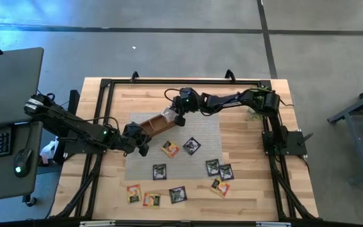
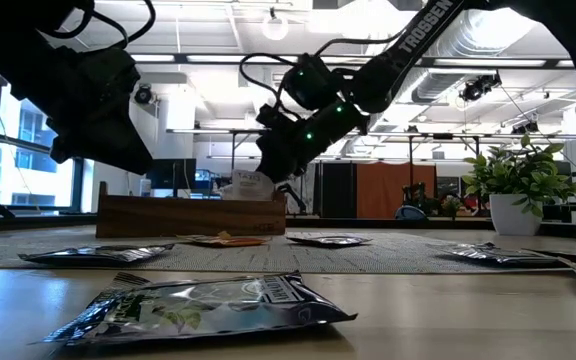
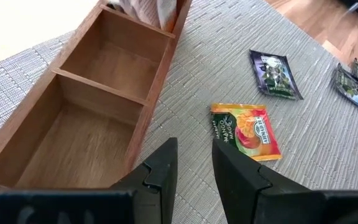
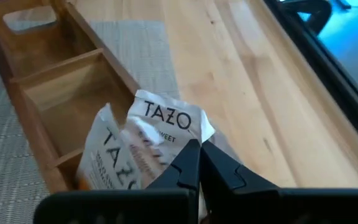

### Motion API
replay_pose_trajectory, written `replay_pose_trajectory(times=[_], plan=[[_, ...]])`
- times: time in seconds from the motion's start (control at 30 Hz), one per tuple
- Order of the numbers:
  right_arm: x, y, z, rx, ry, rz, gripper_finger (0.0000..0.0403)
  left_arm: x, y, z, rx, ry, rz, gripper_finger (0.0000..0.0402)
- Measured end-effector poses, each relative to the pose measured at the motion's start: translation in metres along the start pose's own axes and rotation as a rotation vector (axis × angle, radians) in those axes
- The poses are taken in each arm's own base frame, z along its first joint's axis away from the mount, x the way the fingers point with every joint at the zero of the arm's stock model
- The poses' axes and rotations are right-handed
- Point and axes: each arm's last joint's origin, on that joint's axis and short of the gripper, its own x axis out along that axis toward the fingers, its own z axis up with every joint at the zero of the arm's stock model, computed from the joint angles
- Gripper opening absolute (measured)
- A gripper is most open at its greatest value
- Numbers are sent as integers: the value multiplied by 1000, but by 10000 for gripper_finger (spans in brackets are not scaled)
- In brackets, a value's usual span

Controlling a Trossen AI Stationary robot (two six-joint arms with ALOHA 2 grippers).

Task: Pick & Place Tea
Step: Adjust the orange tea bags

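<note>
A pale wooden bench (image 1: pixel 244 195) carries a grey woven mat (image 1: pixel 203 129) at its middle. A long wooden tray (image 1: pixel 156 123) and several tea sachets (image 1: pixel 191 145) lie on the mat. More sachets (image 1: pixel 133 193) rest on bare wood, and a potted plant (image 2: pixel 518 190) stands at one edge.

light: bright and even from ceiling lamps (image 2: pixel 274 25) overhead | low view: arms go near-black against the lit room, foil sachet (image 2: pixel 203 306) up front shows glare and is a bit soft | tabletop (image 1: pixel 244 189): shadows faint | wrist views: each tool blurry up close, blue glow in one corner
</note>
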Motion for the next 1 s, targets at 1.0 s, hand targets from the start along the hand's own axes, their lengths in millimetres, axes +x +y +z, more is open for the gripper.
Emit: replay_pose_trajectory(times=[1.0], plan=[[-25, 18, 33, 90, -89, -35, 1, 0, 0, -1, -1, 23, -16, 99]])
